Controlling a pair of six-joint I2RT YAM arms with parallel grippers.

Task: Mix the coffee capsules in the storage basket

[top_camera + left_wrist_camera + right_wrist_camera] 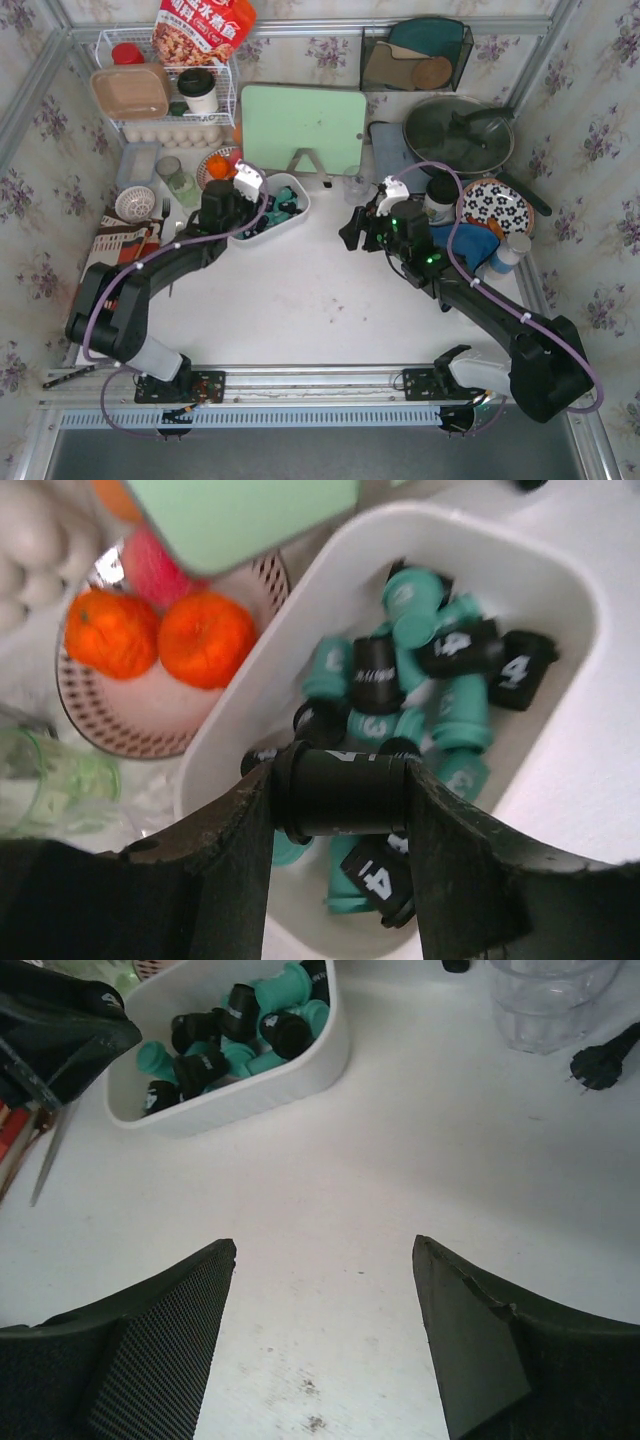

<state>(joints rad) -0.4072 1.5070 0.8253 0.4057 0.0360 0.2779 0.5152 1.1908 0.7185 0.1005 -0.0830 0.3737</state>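
1 black capsule [345, 798] is pinched crosswise in your left gripper [340, 825], fingers clamped on its 2 ends, over the near end of the storage basket [270, 670]. The other coffee capsules [440, 680] lie heaped inside, teal and black jumbled, with teal clumped toward the middle. The basket sits on the left side of the table [400, 1160], right under your left arm's wrist. Your right gripper [325, 1250] hangs over bare table well apart from the basket, fingers spread wide, holding nothing.

Step in hand, as I read it — mid-shuffle: 1 pod picked, not yet dropped back. Next move likely calls for carrying it over a teal patch and releasing low, so it doesn't bounce over the rim.

Writing: white numerals on the pods — 4 on several black ones, 3 on some teal. 1 black pod carries a small word, too blurred to read. The red packet [203, 28] at the back shows Chinese characters, not legible.
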